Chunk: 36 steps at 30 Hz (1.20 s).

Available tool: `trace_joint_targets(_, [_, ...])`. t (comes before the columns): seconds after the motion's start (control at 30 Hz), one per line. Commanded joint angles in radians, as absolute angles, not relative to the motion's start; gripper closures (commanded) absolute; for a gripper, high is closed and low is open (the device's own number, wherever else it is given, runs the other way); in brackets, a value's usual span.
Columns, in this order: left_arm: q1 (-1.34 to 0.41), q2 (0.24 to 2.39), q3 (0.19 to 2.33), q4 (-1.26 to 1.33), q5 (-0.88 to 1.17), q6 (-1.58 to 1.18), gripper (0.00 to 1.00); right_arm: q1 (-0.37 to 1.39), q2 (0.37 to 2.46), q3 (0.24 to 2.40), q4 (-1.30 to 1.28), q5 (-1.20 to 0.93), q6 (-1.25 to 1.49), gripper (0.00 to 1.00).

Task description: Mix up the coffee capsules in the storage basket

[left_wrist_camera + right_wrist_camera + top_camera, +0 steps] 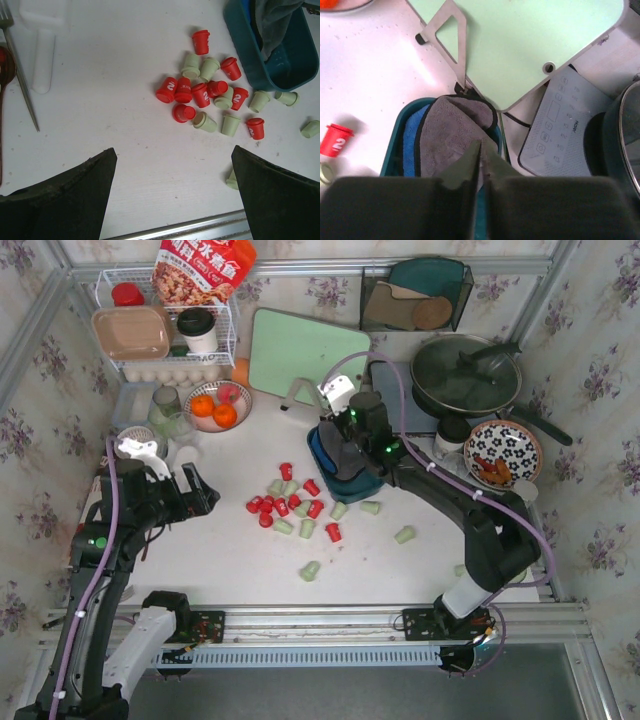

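White worktop (pixel 230 560) enclosed by floral-papered walls, seen from above and from both wrists.

**Task objects.** The storage basket (pixel 243 45) stands just right of the worktop's centre, with its long axis running roughly from the far edge toward the near edge. None of the coffee capsules (pixel 281 507) can be seen in it. Red and pale green alike, they lie scattered on the worktop, most of them tipped on their sides. The densest cluster sits just beside the basket's left and near walls. A few green strays trail toward the near edge and the right edge.

**Governing relation.** The capsules lie between the two arms. They are ahead and to the right of the left gripper (pixel 173 150), and to the left of and below the right gripper (pixel 481 152). The right gripper is the nearer of the two and hangs directly over the basket.

**End effectors.** The right gripper's jaws are closed together on a grey cloth (pixel 455 130). The cloth drapes down into the basket over a blue layer (pixel 410 145), and the left wrist view shows it hanging lifted from above. The left gripper's jaws are spread fully apart; it holds nothing and touches nothing.

**Judgement.** The basket probably has to be cleared of the cloth before any capsules can go in. The left arm is the free one for gathering them.
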<state>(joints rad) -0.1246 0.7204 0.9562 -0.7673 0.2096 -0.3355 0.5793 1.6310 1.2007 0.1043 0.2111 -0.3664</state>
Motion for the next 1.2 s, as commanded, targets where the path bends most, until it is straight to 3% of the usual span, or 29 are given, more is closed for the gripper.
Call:
trace_joint_targets(0.0, [-0.123,0.716,0.953,-0.747,0.221,-0.336,0.0,0.578,1.603,1.193,0.113,0.251,-0.309,0.56])
trace_joint_targets(0.1, [-0.123,0.714,0.954,-0.748,0.221,-0.337,0.0,0.563,1.649,1.216,0.109,0.234,-0.306,0.29])
trace_joint_targets(0.23, [-0.123,0.71,0.952,-0.747,0.218,-0.336,0.0,0.52,1.768,1.292,0.07,0.179,-0.271,0.19])
trace_joint_targets(0.5, [-0.123,0.724,0.953,-0.747,0.23,-0.339,0.0,0.469,1.934,1.377,0.034,0.136,-0.265,0.19])
trace_joint_targets(0.77, [-0.121,0.73,0.954,-0.745,0.236,-0.338,0.0,0.459,1.957,1.36,0.032,0.055,-0.237,0.23])
trace_joint_targets(0.9, [-0.12,0.733,0.953,-0.745,0.237,-0.341,0.0,0.459,1.97,1.373,0.012,0.046,-0.23,0.46])
trace_joint_targets(1.07, [-0.119,0.735,0.953,-0.744,0.238,-0.34,0.0,0.459,1.927,1.387,-0.029,0.023,-0.215,0.89])
trace_joint_targets(1.13, [-0.117,0.736,0.953,-0.743,0.238,-0.341,0.0,0.459,1.884,1.384,-0.04,0.021,-0.211,1.0])
trace_joint_targets(1.17, [-0.117,0.737,0.953,-0.744,0.239,-0.341,0.0,0.461,1.864,1.383,-0.046,0.022,-0.208,1.0])
